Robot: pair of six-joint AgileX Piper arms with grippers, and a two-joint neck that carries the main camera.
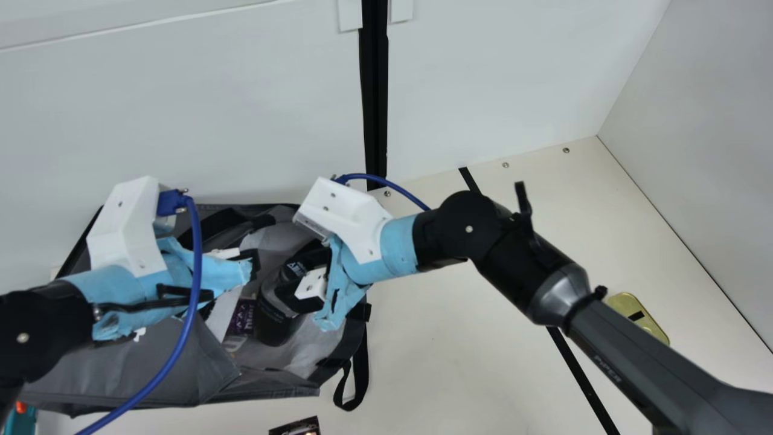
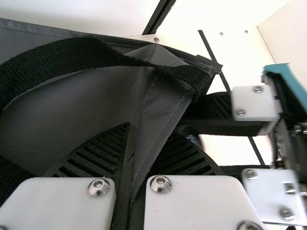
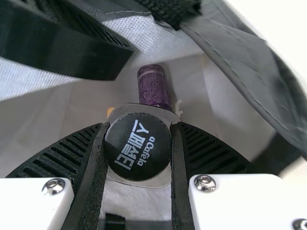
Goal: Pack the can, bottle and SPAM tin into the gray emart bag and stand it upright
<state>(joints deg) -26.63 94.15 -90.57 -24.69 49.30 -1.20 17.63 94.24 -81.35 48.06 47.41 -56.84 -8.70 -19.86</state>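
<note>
The gray bag (image 1: 139, 368) lies open at the left of the main view. My left gripper (image 1: 249, 258) is over its opening; in the left wrist view my left gripper (image 2: 151, 132) is shut on a fold of the gray bag (image 2: 158, 103). My right gripper (image 1: 290, 281) holds the black bottle (image 1: 275, 323) tilted inside the bag. In the right wrist view my right gripper (image 3: 139, 128) is shut on the bottle (image 3: 138, 146) around its capped end. Beyond it in the bag lies a purple can (image 3: 152, 86). A gold tin (image 1: 640, 317) sits on the table at the right, beyond my right arm.
The white back wall (image 1: 181, 121) stands right behind the bag. A black strap (image 1: 360, 368) hangs off the bag's right side onto the cream table (image 1: 459, 362). A dark printed item (image 1: 299, 428) and a teal object (image 1: 23, 420) are at the main view's bottom edge.
</note>
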